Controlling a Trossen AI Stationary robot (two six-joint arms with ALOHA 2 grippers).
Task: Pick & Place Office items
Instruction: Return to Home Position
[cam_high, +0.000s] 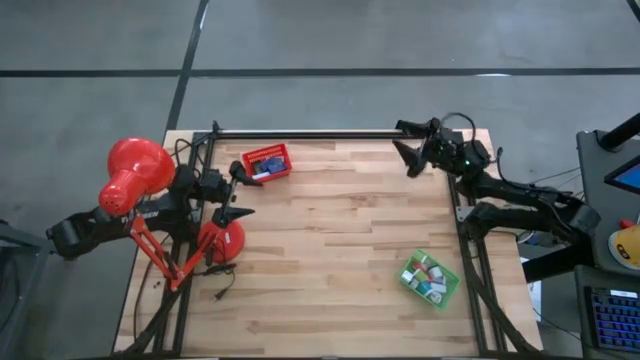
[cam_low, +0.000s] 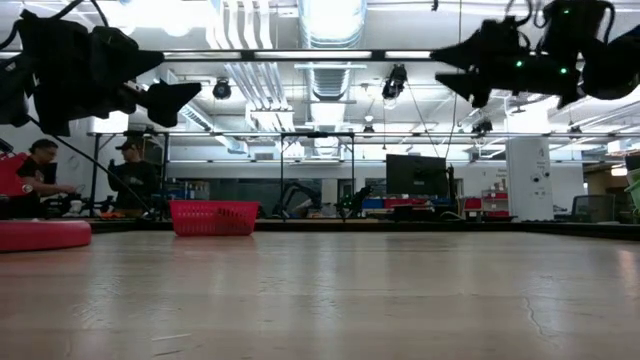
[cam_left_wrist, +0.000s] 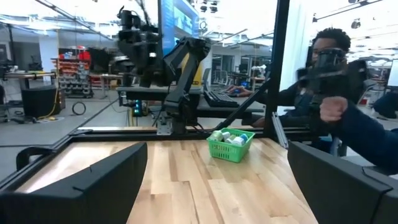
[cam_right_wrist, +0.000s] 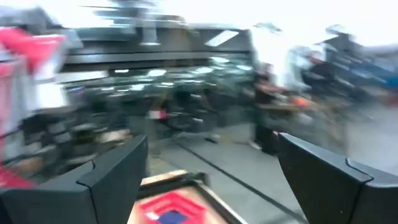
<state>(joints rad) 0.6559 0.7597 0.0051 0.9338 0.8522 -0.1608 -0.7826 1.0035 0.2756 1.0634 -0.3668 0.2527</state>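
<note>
The left arm (cam_high: 80, 228) and the right arm (cam_high: 520, 195) are both near-black, built of blocky jointed segments with thin black cables (cam_high: 455, 118) looping loosely off their wrists. Small green lights (cam_low: 518, 63) glow on the right arm's wrist housing. The left gripper (cam_high: 242, 192) and the right gripper (cam_high: 408, 145) each end in two broad, flat, matte-black fingers (cam_left_wrist: 93, 180) with angular, wedge-like outlines.

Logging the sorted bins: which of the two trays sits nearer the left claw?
The red tray, right beside the open left claw; the green tray lies across the table, on the right arm's side.
</note>
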